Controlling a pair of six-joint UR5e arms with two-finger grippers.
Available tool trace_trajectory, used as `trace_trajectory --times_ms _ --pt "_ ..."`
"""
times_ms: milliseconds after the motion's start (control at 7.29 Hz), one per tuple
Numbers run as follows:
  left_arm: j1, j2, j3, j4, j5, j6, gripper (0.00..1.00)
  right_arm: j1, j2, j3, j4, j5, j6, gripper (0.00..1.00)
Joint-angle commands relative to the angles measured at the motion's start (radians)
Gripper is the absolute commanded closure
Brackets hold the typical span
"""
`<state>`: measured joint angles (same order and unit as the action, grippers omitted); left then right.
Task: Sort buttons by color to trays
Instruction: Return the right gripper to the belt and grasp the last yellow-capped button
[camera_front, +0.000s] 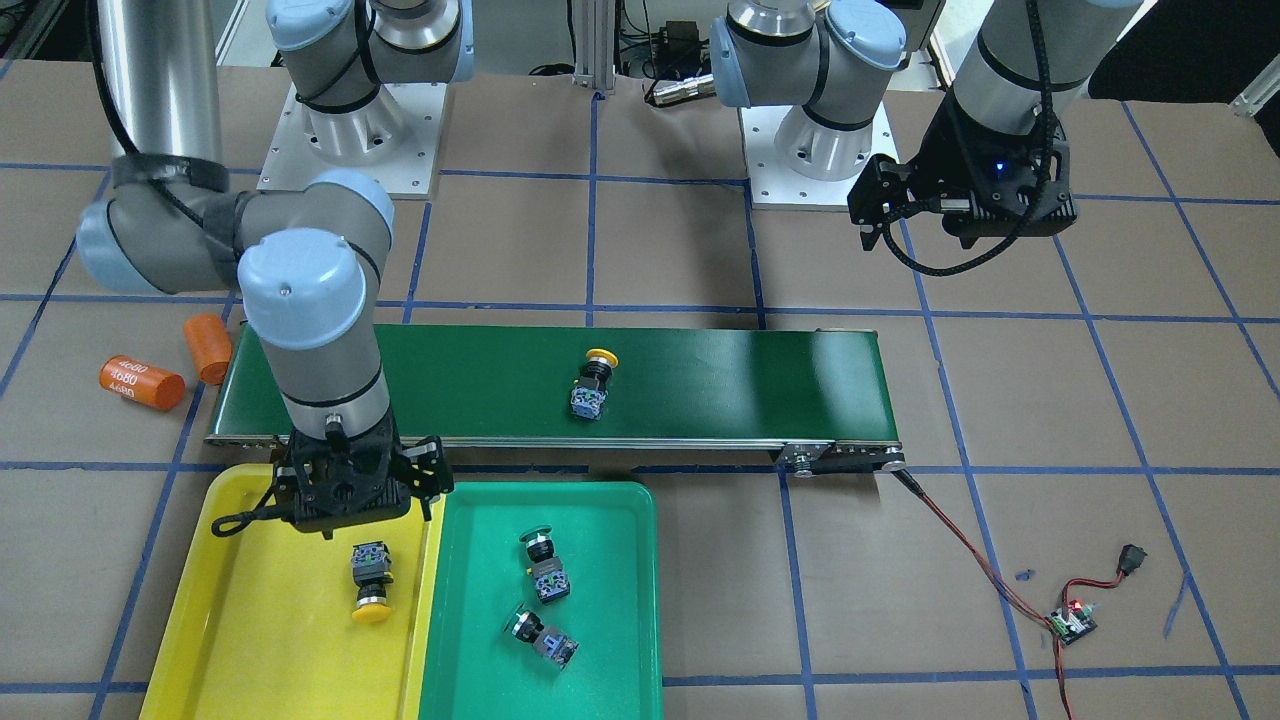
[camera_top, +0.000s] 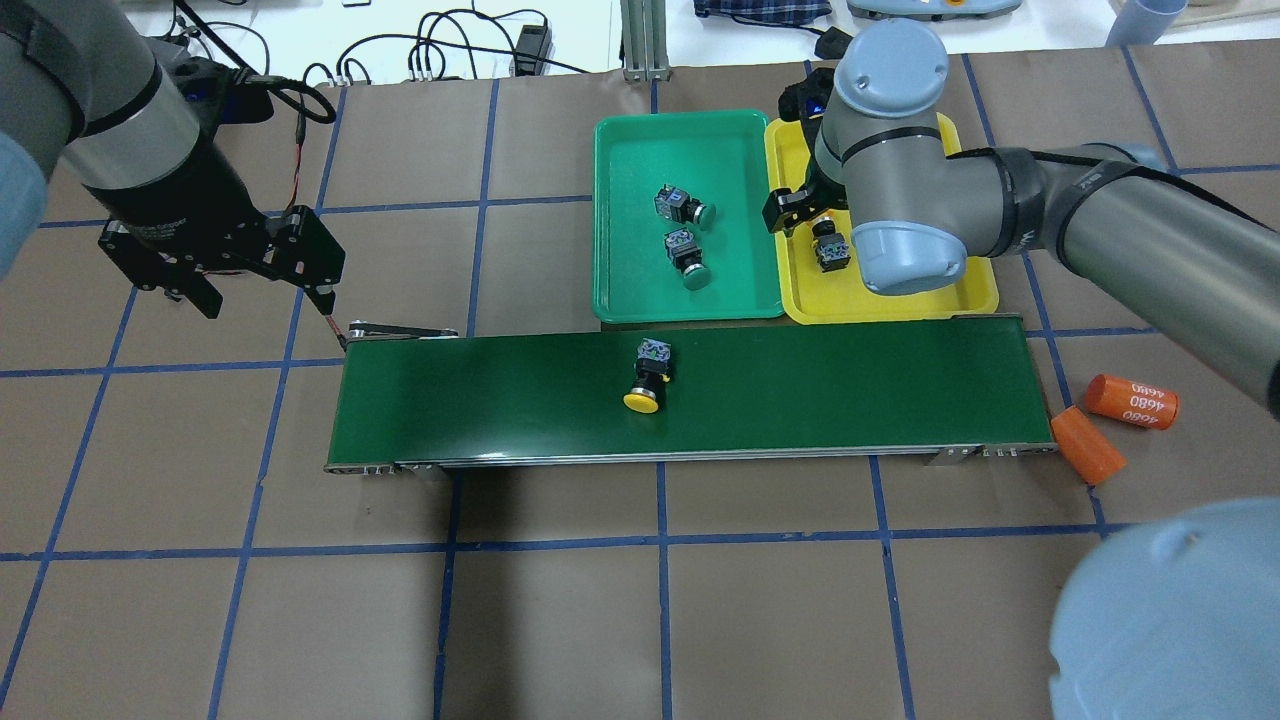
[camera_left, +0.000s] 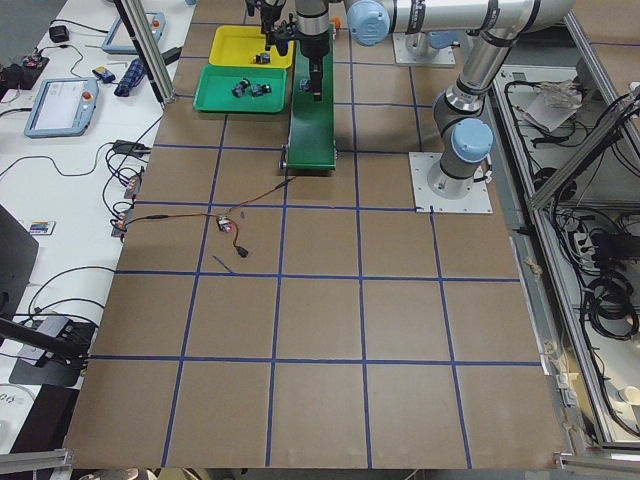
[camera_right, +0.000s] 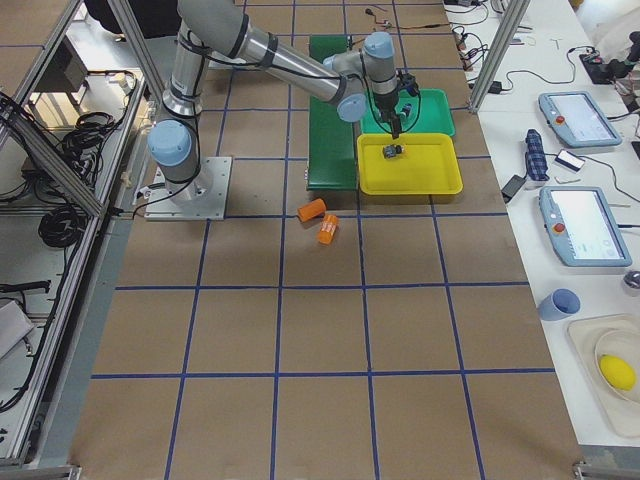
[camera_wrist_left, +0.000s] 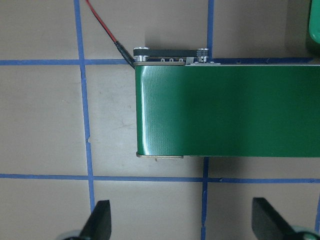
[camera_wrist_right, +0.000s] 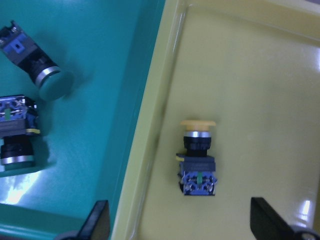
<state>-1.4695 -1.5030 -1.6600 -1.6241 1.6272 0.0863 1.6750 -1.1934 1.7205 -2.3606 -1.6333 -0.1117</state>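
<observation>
While the left claw (camera_wrist_left: 182, 222) and right claw (camera_wrist_right: 184, 226) both gape empty, the yellow button (camera_top: 645, 375) lies on the belt (camera_top: 850, 380), at 6 o'clock from the green tray (camera_top: 625, 260); if the belt runs, it could drop onto the bench (camera_top: 560, 620).

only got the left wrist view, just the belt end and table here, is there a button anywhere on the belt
Observer: Yes, one yellow button lies on its side about midway along the conveyor belt.
Operator: whats in the green tray
Observer: Two green buttons lie on their sides in the green tray.
Operator: wheres the right arm
Observer: The right gripper hangs over the yellow tray, jaws open, above the other yellow button.
</observation>
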Motion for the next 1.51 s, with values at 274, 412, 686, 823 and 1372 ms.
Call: trace_trajectory --times_ms 274,412,686,823,1372 --pt "0.0 -0.002 -0.001 0.003 -0.003 -0.002 0.0 0.243 -0.038 0.01 0.103 0.0 0.453 0.0" --pt "0.001 -0.002 -0.003 0.001 -0.003 -0.002 0.0 0.283 -0.028 0.03 0.103 0.001 0.536 0.0" --pt "0.0 -0.002 -0.001 0.003 -0.003 -0.003 0.0 0.299 -0.026 0.123 0.084 0.003 0.546 0.0" --pt "0.001 0.0 -0.003 0.001 -0.001 -0.002 0.0 0.299 -0.034 0.157 0.083 0.003 0.555 0.04" --pt "0.001 0.0 -0.003 0.003 -0.001 -0.002 0.0 0.298 -0.034 0.145 0.083 0.001 0.528 1.0"
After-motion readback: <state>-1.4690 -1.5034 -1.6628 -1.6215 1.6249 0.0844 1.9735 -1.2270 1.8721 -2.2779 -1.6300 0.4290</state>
